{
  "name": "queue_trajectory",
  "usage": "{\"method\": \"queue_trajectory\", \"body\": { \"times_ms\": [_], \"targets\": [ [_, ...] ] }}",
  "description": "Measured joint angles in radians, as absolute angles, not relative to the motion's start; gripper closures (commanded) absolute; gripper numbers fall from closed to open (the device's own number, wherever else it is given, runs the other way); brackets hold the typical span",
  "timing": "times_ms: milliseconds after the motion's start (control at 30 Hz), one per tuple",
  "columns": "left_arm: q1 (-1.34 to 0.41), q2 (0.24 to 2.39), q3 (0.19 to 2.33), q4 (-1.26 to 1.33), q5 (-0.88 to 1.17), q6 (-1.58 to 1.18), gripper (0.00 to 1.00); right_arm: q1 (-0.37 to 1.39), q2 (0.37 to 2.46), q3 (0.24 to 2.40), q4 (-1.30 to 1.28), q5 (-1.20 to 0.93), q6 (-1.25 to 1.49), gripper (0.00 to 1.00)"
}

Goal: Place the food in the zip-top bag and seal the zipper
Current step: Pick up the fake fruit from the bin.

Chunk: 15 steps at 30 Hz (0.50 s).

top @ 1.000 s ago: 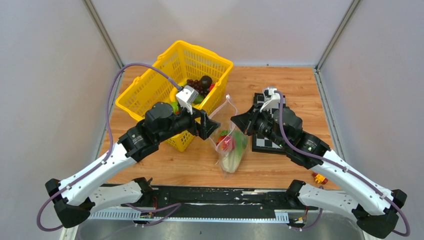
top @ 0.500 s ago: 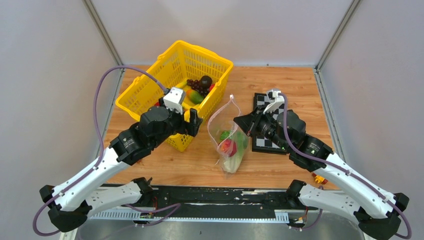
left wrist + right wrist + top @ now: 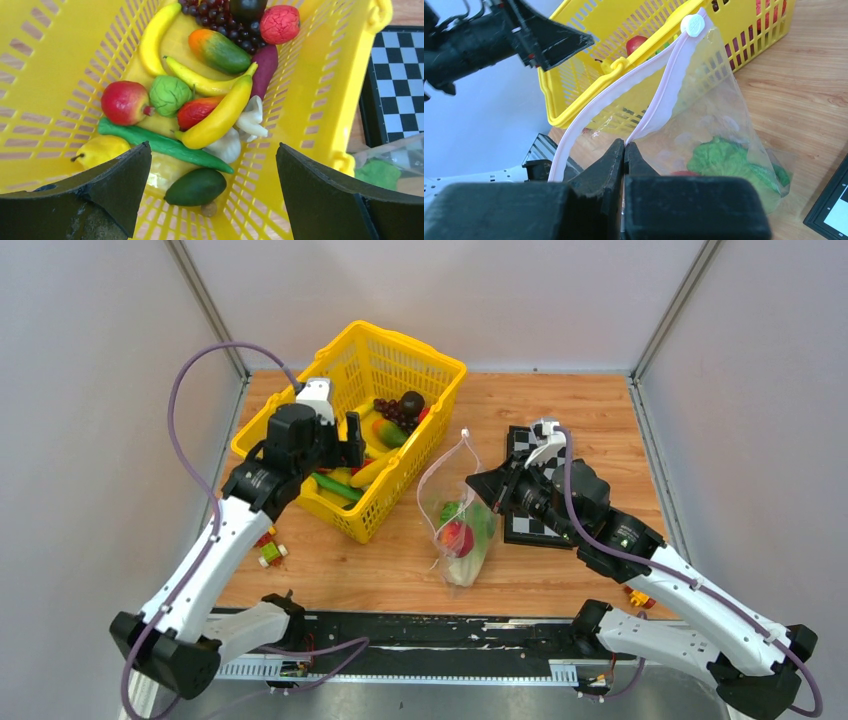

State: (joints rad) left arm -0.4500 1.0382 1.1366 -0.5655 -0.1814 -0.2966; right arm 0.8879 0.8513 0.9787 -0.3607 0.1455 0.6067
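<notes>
My right fingers (image 3: 596,167) are pinched shut on the pink zipper (image 3: 664,85), holding the floppy zip-top bag (image 3: 462,525) gaping on the bench (image 3: 600,410) between the yellow basket (image 3: 440,375) and the chessboard (image 3: 527,530). Lettuce (image 3: 724,160) is already inside. My left fingers (image 3: 117,182) hang wide apart and empty over the basket. The toys look light, hard and slick, so I'd take the banana (image 3: 220,115) across its middle. The basket walls leave little room.
</notes>
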Motion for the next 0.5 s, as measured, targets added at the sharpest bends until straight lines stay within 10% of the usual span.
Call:
{"method": "queue_trajectory", "body": {
  "times_ms": [500],
  "targets": [
    [-0.278, 1.461, 1.216, -0.478, 0.198, -0.191, 0.00, 0.888, 0.862, 0.979, -0.361, 0.130, 0.607, 1.00]
  ]
}}
